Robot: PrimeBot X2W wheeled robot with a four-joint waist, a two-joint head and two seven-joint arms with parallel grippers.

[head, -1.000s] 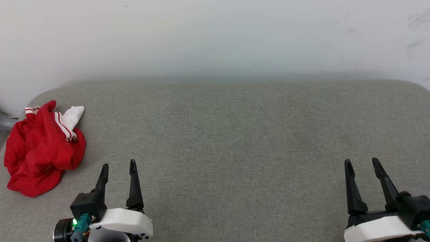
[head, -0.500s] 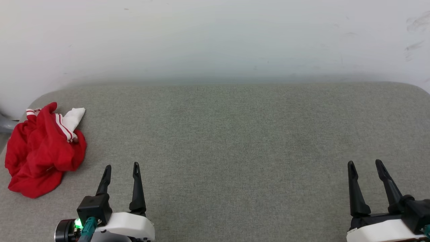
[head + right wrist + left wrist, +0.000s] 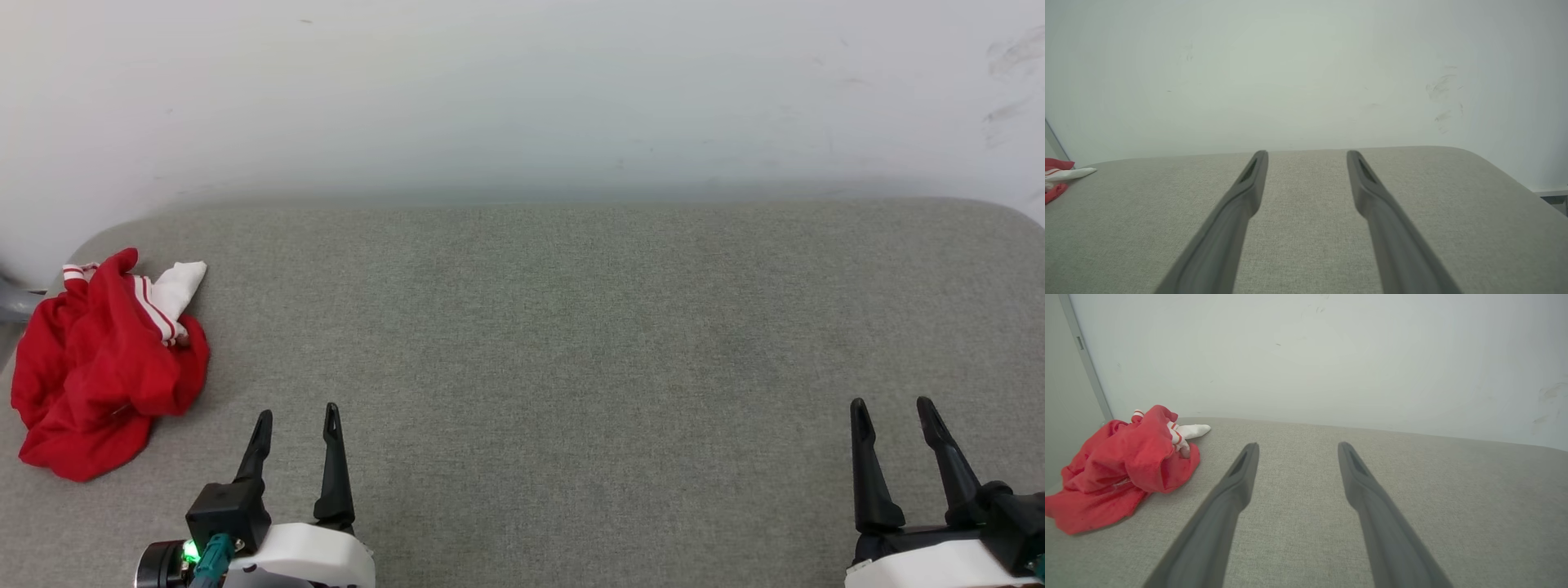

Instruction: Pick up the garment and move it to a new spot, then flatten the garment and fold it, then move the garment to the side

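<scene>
The garment (image 3: pixel 102 363) lies crumpled in a red heap at the far left of the grey surface, one white sleeve with red-white trim poking out on top. In the left wrist view the garment (image 3: pixel 1122 469) sits left of my fingers, apart from them. My left gripper (image 3: pixel 295 416) is open near the front edge, right of the heap, nothing between its fingers. My right gripper (image 3: pixel 891 407) stands open at the front right, far from the cloth. A sliver of the garment (image 3: pixel 1057 177) shows at the right wrist view's left edge. Its chest letters are hidden.
The grey fabric-covered surface (image 3: pixel 571 327) has rounded far corners and ends against a pale wall (image 3: pixel 522 90). A grey bar (image 3: pixel 12 298) stands just past the surface's left edge behind the heap. The surface drops off at the right (image 3: pixel 1551 196).
Both grippers have slid slightly down toward the bottom edge of the head view. The garment lies as before.
</scene>
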